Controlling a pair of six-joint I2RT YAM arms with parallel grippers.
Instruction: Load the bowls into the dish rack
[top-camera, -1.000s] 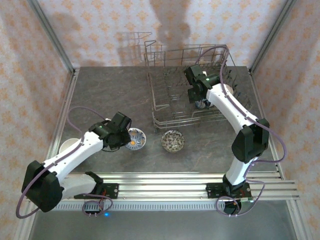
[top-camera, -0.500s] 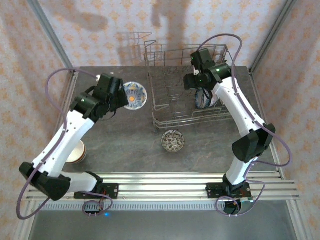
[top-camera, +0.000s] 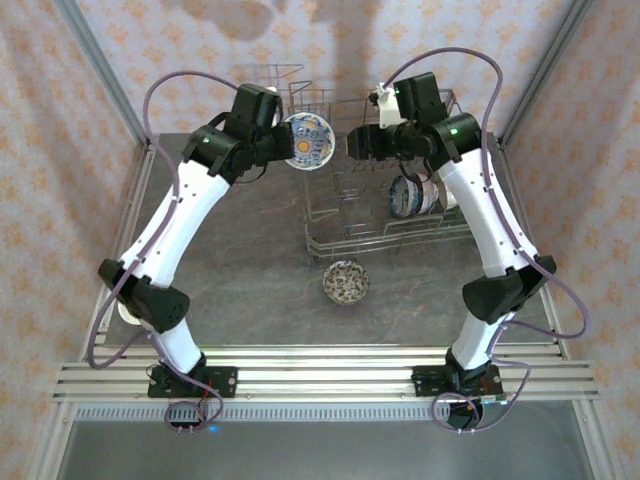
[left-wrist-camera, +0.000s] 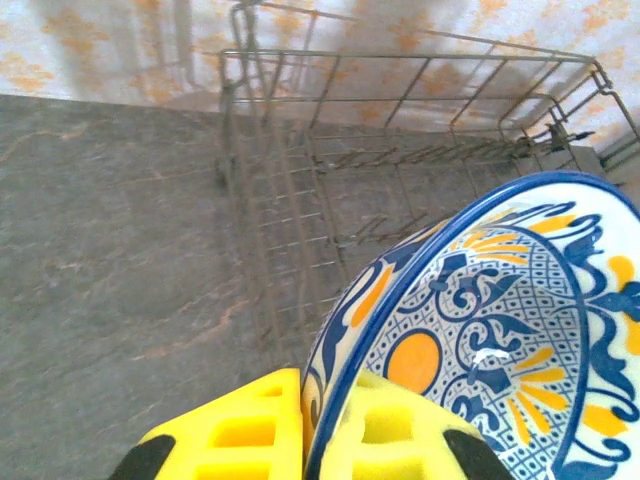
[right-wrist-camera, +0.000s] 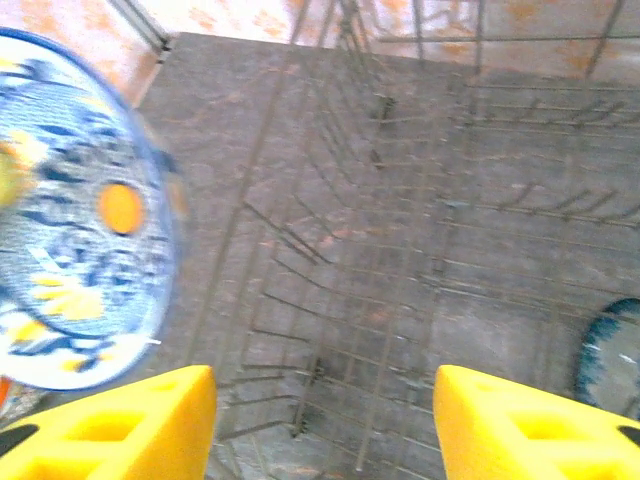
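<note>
My left gripper (top-camera: 283, 146) is shut on the rim of a blue, white and orange patterned bowl (top-camera: 305, 140), held on edge in the air over the left end of the dish rack (top-camera: 380, 238). In the left wrist view the yellow fingers (left-wrist-camera: 250, 430) clamp the bowl (left-wrist-camera: 500, 330) above the rack (left-wrist-camera: 400, 110). My right gripper (top-camera: 356, 146) hovers over the rack, just right of that bowl, open and empty. Its wrist view has the gripper (right-wrist-camera: 325, 405) above the tines (right-wrist-camera: 400, 260) with the held bowl (right-wrist-camera: 80, 250) at the left. A blue-and-white bowl (top-camera: 405, 195) stands in the rack.
A brown speckled bowl (top-camera: 346, 281) lies on the table in front of the rack. A cream bowl (top-camera: 126, 311) sits near the left edge, partly hidden by the left arm. Metal frame posts and patterned walls close in the table.
The left arm has lifted the patterned bowl from the table up and right to the rack's left end. The right gripper rose out of the rack, swung left, and its jaws narrowed.
</note>
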